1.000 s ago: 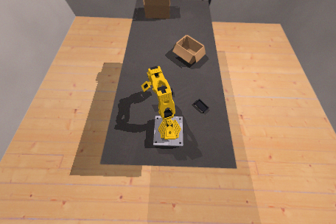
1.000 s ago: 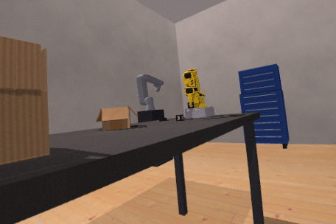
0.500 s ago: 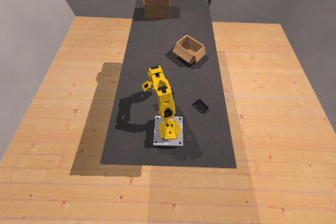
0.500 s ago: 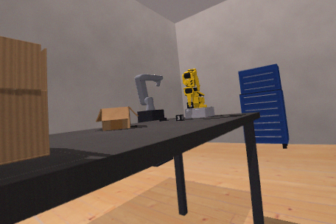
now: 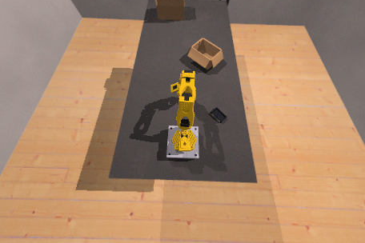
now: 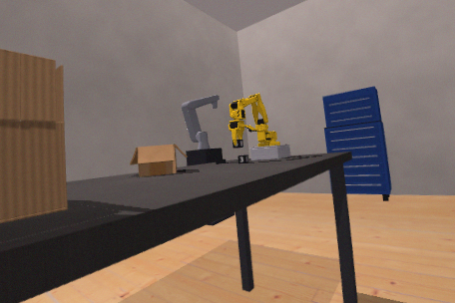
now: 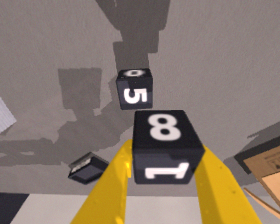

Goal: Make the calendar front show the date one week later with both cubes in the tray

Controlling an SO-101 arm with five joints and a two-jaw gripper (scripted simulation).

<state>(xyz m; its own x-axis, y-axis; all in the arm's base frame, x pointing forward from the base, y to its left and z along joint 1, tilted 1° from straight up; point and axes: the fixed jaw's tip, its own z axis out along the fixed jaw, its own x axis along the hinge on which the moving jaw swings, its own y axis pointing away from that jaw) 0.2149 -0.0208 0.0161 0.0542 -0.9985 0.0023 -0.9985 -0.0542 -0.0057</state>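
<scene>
My gripper (image 7: 166,150) (image 6: 237,143) is shut on a black cube (image 7: 163,126), held above the table. In the wrist view this cube shows a white 8 on its upper face and a white 1 on the face below, the 1 turned sideways. A second black cube (image 7: 135,95) (image 6: 242,159) sits on the table beyond the held one, showing a sideways 5 and, on a narrow face, a 0. The small black calendar tray (image 7: 88,173) (image 5: 218,115) lies at the wrist view's lower left, with no cube in it. Pale lettering on its side is too small to read.
An open cardboard box (image 5: 208,62) (image 6: 157,167) (image 7: 272,163) stands farther out on the table. A taller box (image 5: 170,6) (image 6: 32,137) stands at the far end. The arm's grey base plate (image 5: 182,154) is near the table's close end.
</scene>
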